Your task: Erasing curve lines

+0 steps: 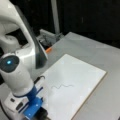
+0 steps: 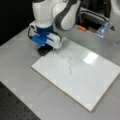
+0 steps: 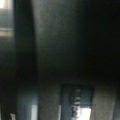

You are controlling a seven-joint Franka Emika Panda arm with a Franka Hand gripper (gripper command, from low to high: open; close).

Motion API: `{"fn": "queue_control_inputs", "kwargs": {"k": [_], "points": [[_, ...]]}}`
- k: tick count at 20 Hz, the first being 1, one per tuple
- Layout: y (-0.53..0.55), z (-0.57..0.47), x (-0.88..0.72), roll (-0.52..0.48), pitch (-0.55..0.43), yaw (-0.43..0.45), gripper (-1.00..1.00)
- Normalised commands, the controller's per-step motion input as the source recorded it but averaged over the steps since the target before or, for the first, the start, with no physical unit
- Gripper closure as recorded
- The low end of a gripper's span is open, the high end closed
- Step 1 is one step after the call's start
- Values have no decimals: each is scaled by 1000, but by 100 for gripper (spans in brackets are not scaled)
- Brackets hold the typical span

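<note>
White board lies flat on the grey desk; the curve lines remain unerased. The end effector hovers at the board's corner, grip state indiscernible.

Curve lines unerased on the white board

The curve lines were one thin, dark, wavy squiggle, short beside the board's length, and looked whole in both front views. They lay flat near the middle of the white board, well clear of all its edges and corners.
</note>
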Motion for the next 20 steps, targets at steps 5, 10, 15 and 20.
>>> {"fn": "queue_control_inputs", "kwargs": {"k": [5,10,15,20], "points": [[-163,88,34,108,0,-34,-100],[-104,66,22,101,17,-36,-100],[-62,-3,34,101,2,-34,100],[-41,-25,57,84,-15,-34,100]]}}
